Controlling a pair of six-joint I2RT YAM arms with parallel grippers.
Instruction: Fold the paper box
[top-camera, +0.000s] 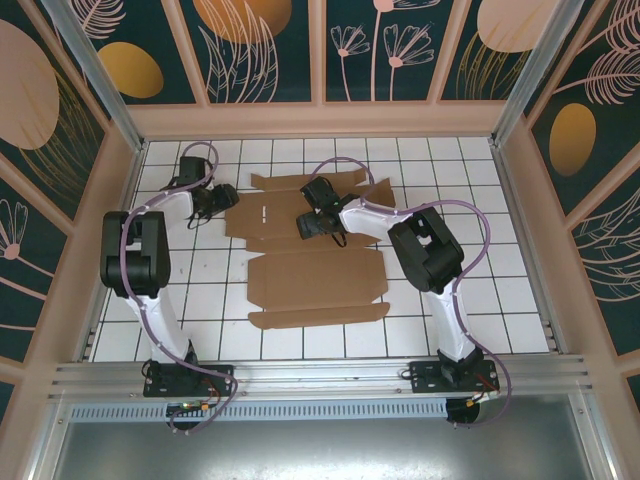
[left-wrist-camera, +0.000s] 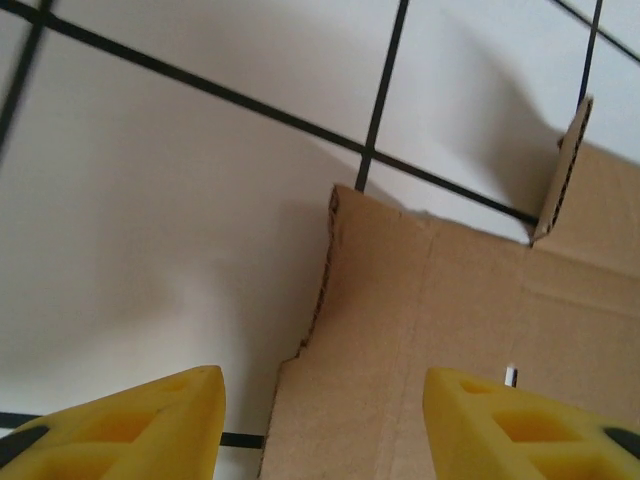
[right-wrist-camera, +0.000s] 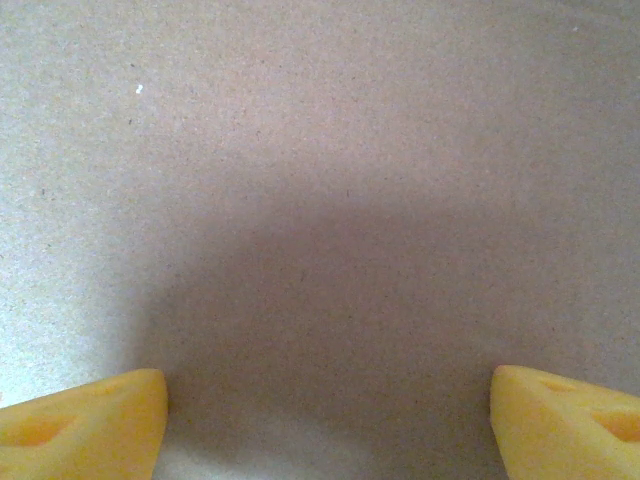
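The flat brown corrugated cardboard sheet (top-camera: 315, 280), die-cut with flaps, is lying opened out mid-table on the white tiled table (top-camera: 500, 290), a bit toward the far edge. Left gripper (top-camera: 215, 200) is at the sheet's far left corner, yellow fingers (left-wrist-camera: 150, 425) spread wide, one over tile and one over cardboard. Right gripper (top-camera: 312, 222) hangs low over the sheet's far half, fingers apart too, with plain cardboard between them.

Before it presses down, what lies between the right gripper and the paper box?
Nothing; right wrist view shows bare paper box under the open right gripper.
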